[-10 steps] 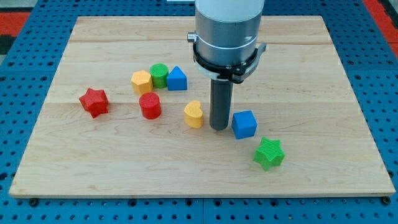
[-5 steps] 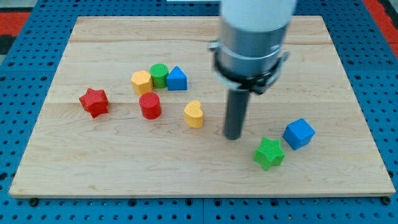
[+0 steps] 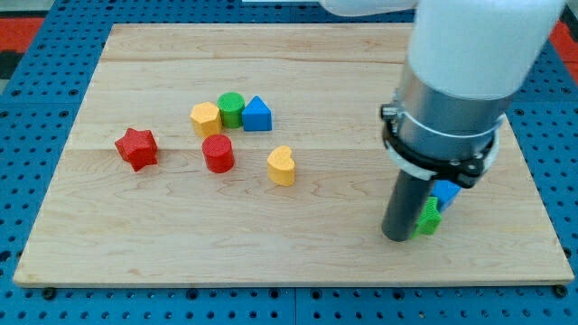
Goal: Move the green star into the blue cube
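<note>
My tip (image 3: pixel 397 236) stands on the board at the lower right. The green star (image 3: pixel 430 218) is just right of the rod, partly hidden behind it, a good part of it showing. The blue cube (image 3: pixel 446 193) is just above and right of the star, partly hidden by the arm's collar; the two look to be touching. The tip is close against the star's left side.
On the wooden board (image 3: pixel 135 244), left of centre: a yellow heart (image 3: pixel 282 166), red cylinder (image 3: pixel 218 153), red star (image 3: pixel 136 148), yellow hexagon block (image 3: pixel 206 118), green cylinder (image 3: pixel 231 109) and blue triangular block (image 3: pixel 257 114). The board's right edge is near the cube.
The blue cube was knocked to the right, past the green star. My tip moved right and down, now at the star's left; the star has shifted slightly right toward the cube.
</note>
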You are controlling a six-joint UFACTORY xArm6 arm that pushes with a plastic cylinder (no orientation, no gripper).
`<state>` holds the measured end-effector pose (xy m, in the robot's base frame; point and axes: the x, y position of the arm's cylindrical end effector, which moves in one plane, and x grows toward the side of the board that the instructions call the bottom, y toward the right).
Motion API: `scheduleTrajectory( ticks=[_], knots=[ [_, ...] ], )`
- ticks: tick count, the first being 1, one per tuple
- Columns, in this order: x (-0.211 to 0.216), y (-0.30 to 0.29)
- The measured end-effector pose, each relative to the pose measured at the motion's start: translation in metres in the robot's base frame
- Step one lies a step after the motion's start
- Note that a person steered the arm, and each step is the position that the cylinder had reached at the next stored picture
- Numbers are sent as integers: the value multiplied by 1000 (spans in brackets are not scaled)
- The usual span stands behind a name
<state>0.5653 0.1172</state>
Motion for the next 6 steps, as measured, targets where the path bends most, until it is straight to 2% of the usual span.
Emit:
scheduleTrajectory(
  ticks=[1,2,3,4,6],
  knots=[
    [21,-29],
    [47,-111],
    [30,-177],
    [0,-211],
    [-77,-190]
  ],
)
